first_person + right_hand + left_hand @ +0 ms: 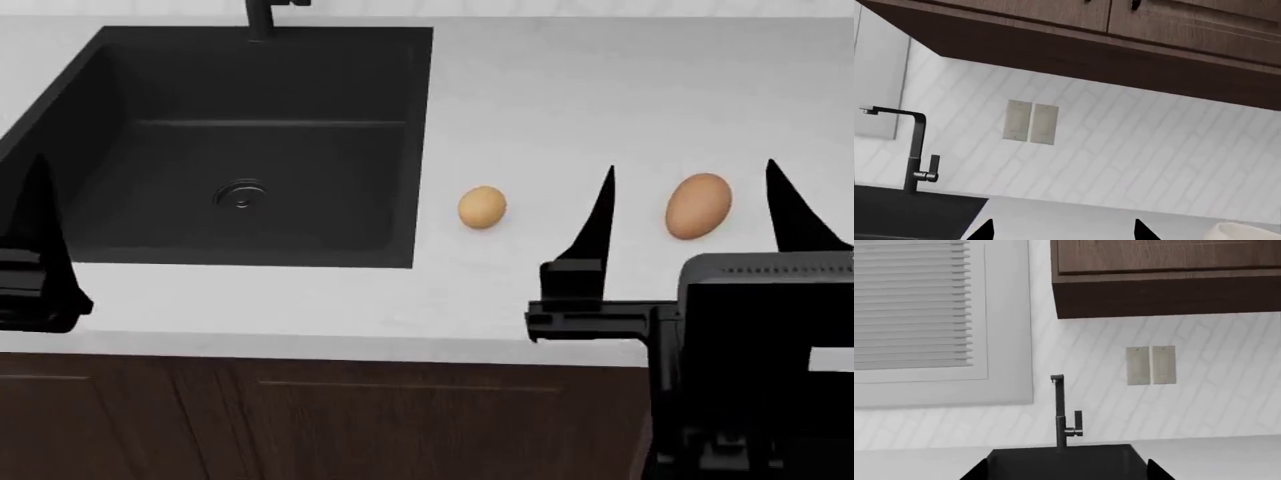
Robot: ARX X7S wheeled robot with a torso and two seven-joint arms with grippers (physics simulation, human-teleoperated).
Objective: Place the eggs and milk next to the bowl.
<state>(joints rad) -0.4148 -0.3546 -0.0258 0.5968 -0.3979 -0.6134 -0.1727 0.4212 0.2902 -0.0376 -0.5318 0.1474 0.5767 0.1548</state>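
Looking down from the head camera, we begin at the far left, where our left gripper (34, 250) shows only as one dark finger at the picture's edge, in front of the black sink (80, 110). Its other finger is out of view, but the left wrist camera shows the two parted.

Moving right past the sink, on the white countertop (601, 80), the smaller pale tan egg (482, 208) lies just beside the sink's right edge. Further right, the larger reddish-brown egg (698, 206) lies on its own, its long axis running roughly away from us.

Our right gripper (687, 215) has its two dark fingers spread wide and holds nothing. In this view the brown egg shows right between them, toward their tips. We judge the right arm by far the nearer to both eggs, and the brown egg the likelier first pick; height above it we cannot tell.

From the right wrist camera, a cream-white rim, probably the bowl (1247, 231), peeks in at the corner. The milk is not visible anywhere.
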